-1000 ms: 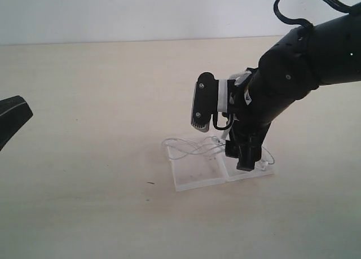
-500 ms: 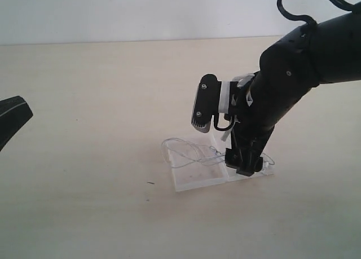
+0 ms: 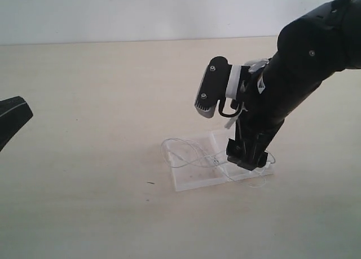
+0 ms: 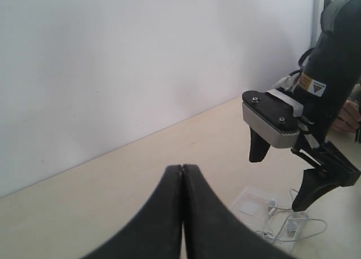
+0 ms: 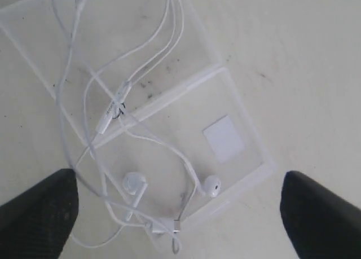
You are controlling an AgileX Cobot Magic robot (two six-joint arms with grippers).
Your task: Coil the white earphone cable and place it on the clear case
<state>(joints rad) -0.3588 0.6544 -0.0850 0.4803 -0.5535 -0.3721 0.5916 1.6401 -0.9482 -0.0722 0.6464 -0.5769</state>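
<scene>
Light: bright, even, soft over the table (image 3: 84, 90)
Shadows: very faint
Focus: right gripper (image 5: 179, 211) fingertips (image 5: 39, 214) blurred up close
Exposure: clear case (image 5: 225, 101) washed pale

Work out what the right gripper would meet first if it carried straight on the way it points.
Probably the white earphone cable: its earbud end lies below the open right gripper, with the clear case under it. The gap between is hard to judge.
</scene>
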